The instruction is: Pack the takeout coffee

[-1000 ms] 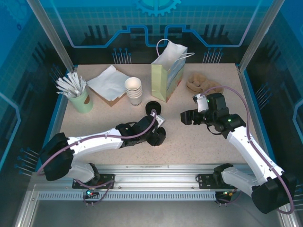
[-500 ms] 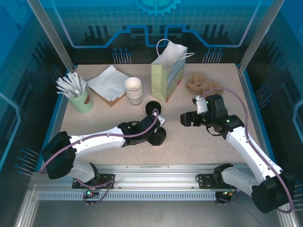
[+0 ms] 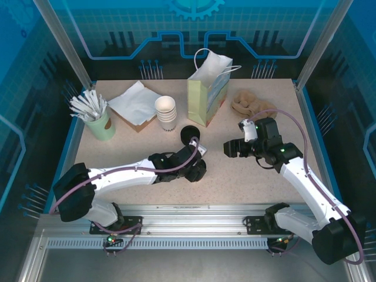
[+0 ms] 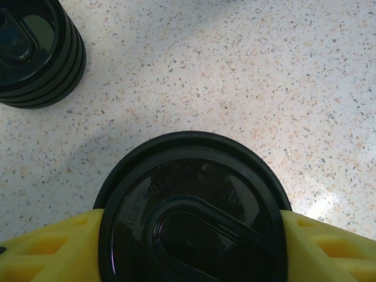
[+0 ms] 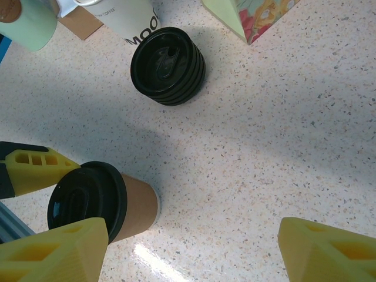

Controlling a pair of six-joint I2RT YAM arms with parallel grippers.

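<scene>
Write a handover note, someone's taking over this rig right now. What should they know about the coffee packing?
Left gripper: shut on the takeout coffee, fingers against both sides of its lid. The cup stands on the table.
Right gripper: open, holding nothing, near the cup.
Paper bag: upright at the back of the table, mouth open.
Done: cup grasped.
Left: lift it and lower it into the bag.

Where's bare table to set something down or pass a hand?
Free: near-centre patch between left gripper holding takeout coffee and right gripper; strip between green cup and left arm. Crowded: back row, lid stack to paper bag.
</scene>
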